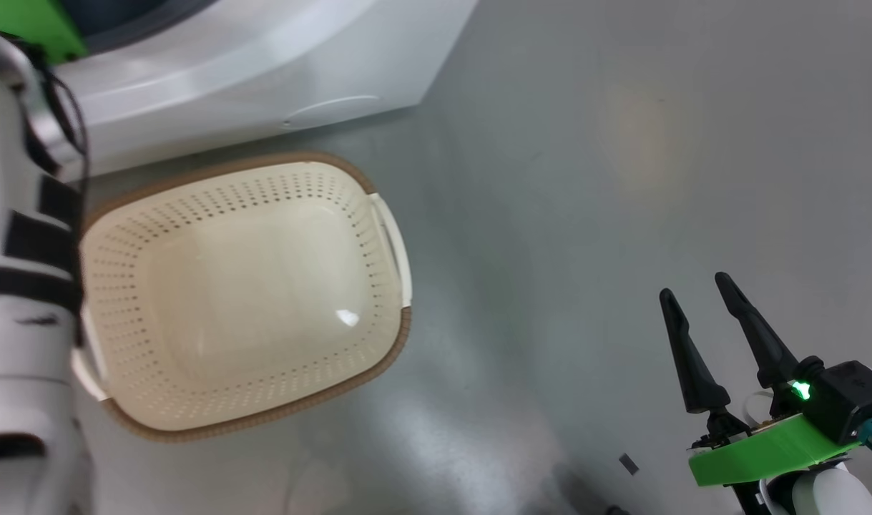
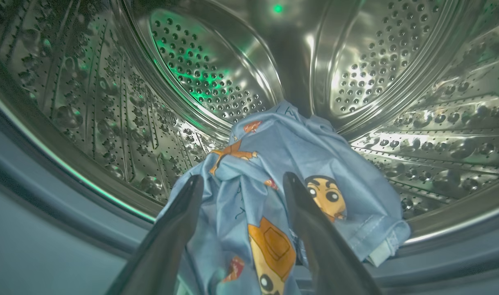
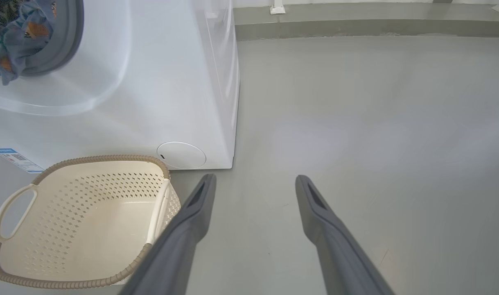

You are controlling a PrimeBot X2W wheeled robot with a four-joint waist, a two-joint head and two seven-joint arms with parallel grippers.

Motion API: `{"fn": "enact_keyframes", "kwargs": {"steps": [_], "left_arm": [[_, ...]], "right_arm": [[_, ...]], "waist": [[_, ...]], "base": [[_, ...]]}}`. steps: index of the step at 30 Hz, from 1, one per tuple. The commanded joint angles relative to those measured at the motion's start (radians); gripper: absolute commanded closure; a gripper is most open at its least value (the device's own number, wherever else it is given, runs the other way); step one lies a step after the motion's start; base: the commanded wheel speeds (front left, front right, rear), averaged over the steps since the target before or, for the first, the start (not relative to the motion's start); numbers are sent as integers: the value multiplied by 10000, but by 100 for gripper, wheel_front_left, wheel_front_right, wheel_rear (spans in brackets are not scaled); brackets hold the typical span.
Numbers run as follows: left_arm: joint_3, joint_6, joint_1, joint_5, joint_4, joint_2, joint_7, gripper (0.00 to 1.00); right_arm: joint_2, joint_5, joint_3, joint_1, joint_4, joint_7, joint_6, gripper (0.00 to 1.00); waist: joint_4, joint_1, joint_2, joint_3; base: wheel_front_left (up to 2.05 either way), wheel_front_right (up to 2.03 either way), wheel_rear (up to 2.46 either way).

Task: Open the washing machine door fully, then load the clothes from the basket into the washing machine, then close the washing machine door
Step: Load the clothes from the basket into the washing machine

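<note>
Loading step: our left tool, fingers apart, straddles the clothes at the steel drum's front lip; basket empty, right tool spread. Next we'd nudge them deeper.

At the frame's left, one end of the basket is hidden by a pale forearm; the washing machine is cut off by the top edge.

The basket sits on the floor just before the washing machine, the right gripper parted well aside
</note>
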Motion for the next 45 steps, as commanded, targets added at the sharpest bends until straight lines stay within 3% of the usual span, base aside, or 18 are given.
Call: {"fn": "enact_keyframes", "kwargs": {"steps": [1, 9, 20, 32, 39, 45], "left_arm": [[41, 10, 568, -42, -554, 100, -50, 0], [-447, 69, 2556, -25, -2325, -616, -52, 0], [-1428, 439, 4868, -549, -5144, -865, -22, 0], [-2826, 1626, 8533, -541, -8482, -884, -35, 0], [-3342, 1954, 9882, -596, -9108, -885, -48, 0], [-3309, 1981, 10771, -789, -9656, -855, -51, 0]], "right_arm": [[-183, -96, 113, 213, -176, -49, 16, 0], [-168, -193, 24, 121, -125, -49, 16, 0], [-472, -332, -167, 48, -329, -49, 16, 0], [-1075, -525, -608, -144, -675, -49, 16, 0], [-1011, -627, -632, -63, -704, -49, 16, 0], [-825, -699, -638, 185, -708, -49, 16, 0]], "waist": [[359, 0, 0, -255], [810, 0, 0, -630], [1347, 0, 0, -599], [2056, 0, 0, -625], [2304, 0, 0, -1082], [2312, 0, 0, -1518]], "base": [[0, 0, 0], [0, 0, 0], [0, 0, 0], [0, 0, 0], [0, 0, 0], [0, 0, 0]]}}
